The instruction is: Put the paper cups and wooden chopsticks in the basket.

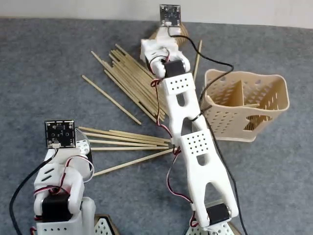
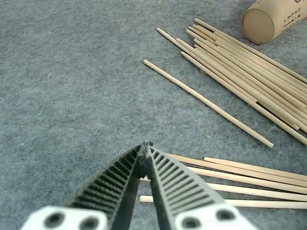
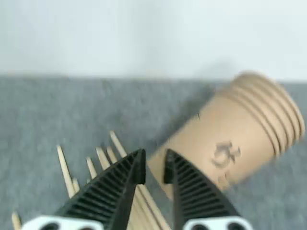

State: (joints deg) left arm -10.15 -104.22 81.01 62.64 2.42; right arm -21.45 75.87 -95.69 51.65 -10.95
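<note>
Cup [image 3: 230, 139] on side, top centre of high view, near chopsticks [image 1: 132, 81]. Likely light, thin-walled, crushable: pinch rim gently. Right fingers [image 3: 129, 177] slightly apart beside it; left fingers [image 2: 168, 177] pressed together.

A grey, felt-like mat [image 3: 57, 105] lies under and ahead of the right claw [image 3: 154, 166], and beyond that claw 1 pale wall [image 3: 144, 33] rises from its far edge.

Behind the chopsticks [image 1: 132, 81] a paper cup [image 2: 272, 19], basket [image 1: 230, 125] to their right.
</note>
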